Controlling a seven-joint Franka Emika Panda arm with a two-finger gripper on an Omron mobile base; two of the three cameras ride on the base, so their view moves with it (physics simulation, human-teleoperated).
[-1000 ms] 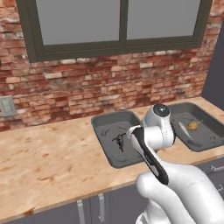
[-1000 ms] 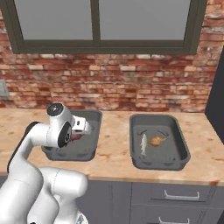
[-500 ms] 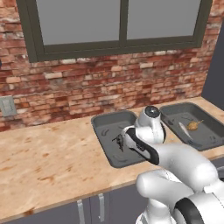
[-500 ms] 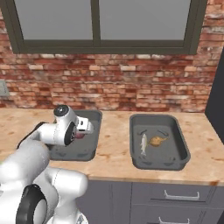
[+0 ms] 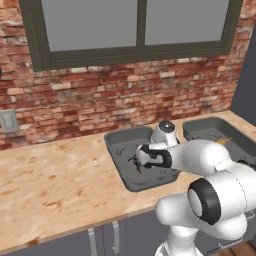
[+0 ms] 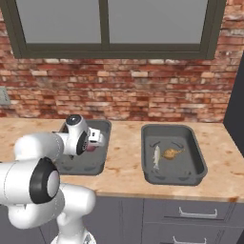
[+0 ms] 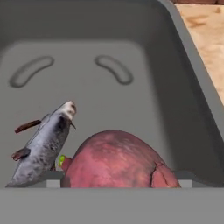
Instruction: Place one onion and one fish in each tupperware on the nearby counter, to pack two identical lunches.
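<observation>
**Gripper hanging open over the left container, above a red onion and a fish**

The long tan wood-grain surface [image 5: 60,185] is running along the foot of the red brick wall [image 5: 100,100], with a dark-framed window [image 5: 135,30] sitting above it and dark grey cabinets [image 6: 190,214] with silver bar handles lying beneath.

Two dark grey tupperware containers are resting on the surface, side by side with a strip of bare wood between them. The left container [image 5: 120,145] is lying under the arm's hand; the right container [image 6: 198,159] is sitting apart from the arm, nearer the dark wall at the right.

The white arm is bending over the left container, and the gripper [image 5: 137,161] is hanging inside its rim with the jaws standing wide apart, holding nothing.

In the hand view, a large red onion [image 7: 118,159] is lying on the left container's floor [image 7: 131,105], directly ahead of the gripper. A silver-grey fish [image 7: 46,146] is lying just beside the onion, seemingly touching it.

In the right container, a second fish [image 6: 156,157] is lying lengthwise next to a small yellow-brown onion [image 6: 170,153].
</observation>
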